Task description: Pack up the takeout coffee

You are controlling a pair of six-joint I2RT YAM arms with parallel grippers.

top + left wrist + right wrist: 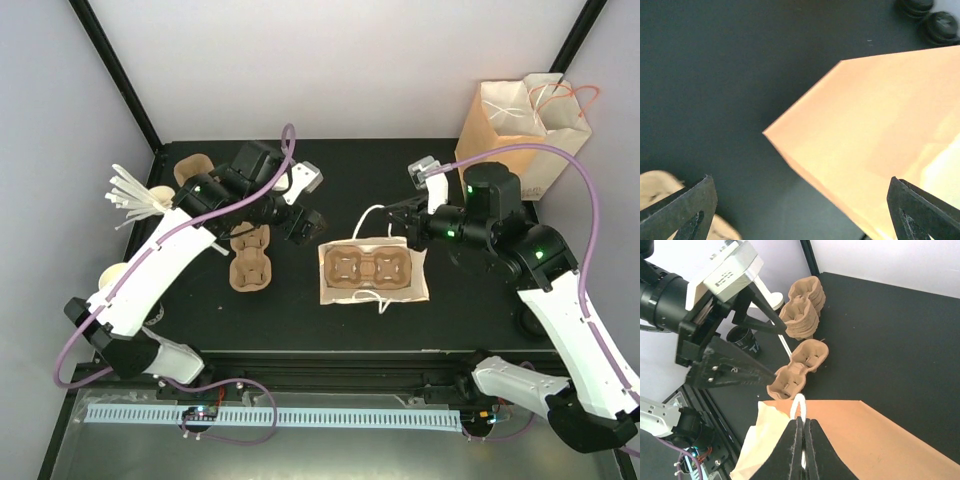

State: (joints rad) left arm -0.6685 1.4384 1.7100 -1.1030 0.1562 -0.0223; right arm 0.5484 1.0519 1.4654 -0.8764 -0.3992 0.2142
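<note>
I watch the open paper bag (373,270) from high above, looking down. Both wrist views share that bag up close: left over its corner, right at its handle (799,406).

I see an open bag (421,280) at mid-table (470,310) with a two-cup carrier (368,270) inside it, its white handle (798,405) pulled up. A second bag (520,115) stands at the far right. At left lie a loose carrier (250,258), a carrier stack (193,170) and white stirrers (135,195).
</note>
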